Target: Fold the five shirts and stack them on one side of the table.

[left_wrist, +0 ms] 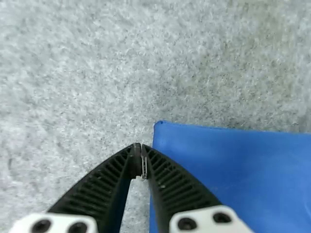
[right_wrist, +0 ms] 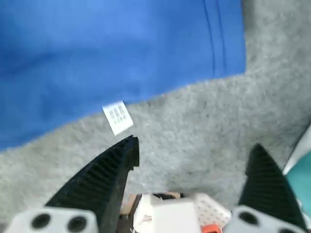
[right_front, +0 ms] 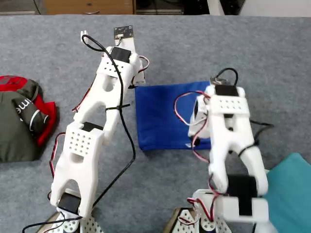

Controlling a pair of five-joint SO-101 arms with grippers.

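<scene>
On the counter [right_front: 218, 43]: blue shirt [right_front: 160, 116], folded flat.
Left pincer [left_wrist: 141, 156]: tips together, just beside its far corner.
Right pincer [right_wrist: 194, 150]: wide apart, over its near edge.

Ribbed, matt black plastic lines the left claw [left_wrist: 141, 162], above a table [left_wrist: 73, 73] covered in rough, fuzzy grey cloth. Just beside it, the shirt [left_wrist: 233, 170] is smooth, matt blue cloth, with a thin white tag [right_wrist: 118, 117] near the right claw [right_wrist: 194, 148].
</scene>
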